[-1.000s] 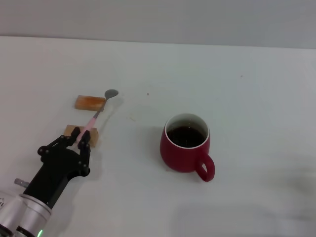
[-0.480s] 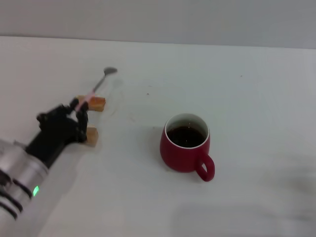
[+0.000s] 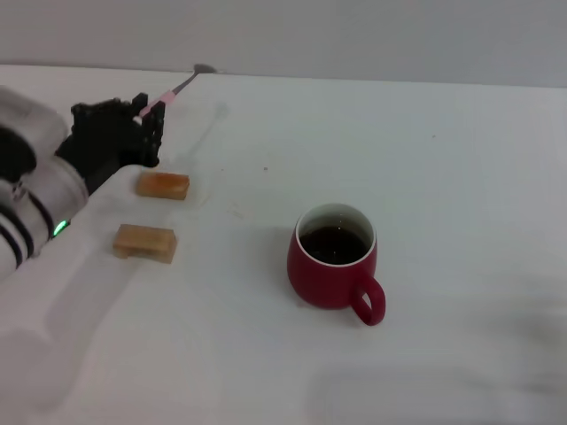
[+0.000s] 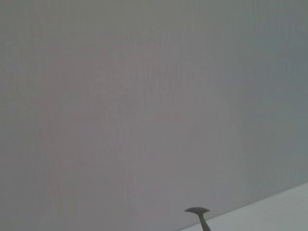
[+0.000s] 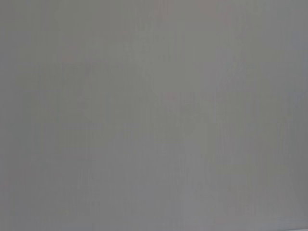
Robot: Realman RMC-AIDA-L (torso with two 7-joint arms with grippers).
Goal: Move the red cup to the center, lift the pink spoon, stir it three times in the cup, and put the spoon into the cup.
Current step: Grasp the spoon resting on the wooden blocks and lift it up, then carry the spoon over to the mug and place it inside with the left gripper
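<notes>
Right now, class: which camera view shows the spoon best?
The head view: the spoon shows handle and bowl, held in the left end effector. The left wrist view shows only its bowl; the right wrist view, nothing.

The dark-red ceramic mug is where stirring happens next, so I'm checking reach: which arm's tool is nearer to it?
Left. The left tool, holding the pink-handled spoon, is raised off to the left of the dark-red ceramic mug, beyond the tan wooden blocks. The right tool is not in view.

No readable text, labels or numbers anywhere, seemingly.
</notes>
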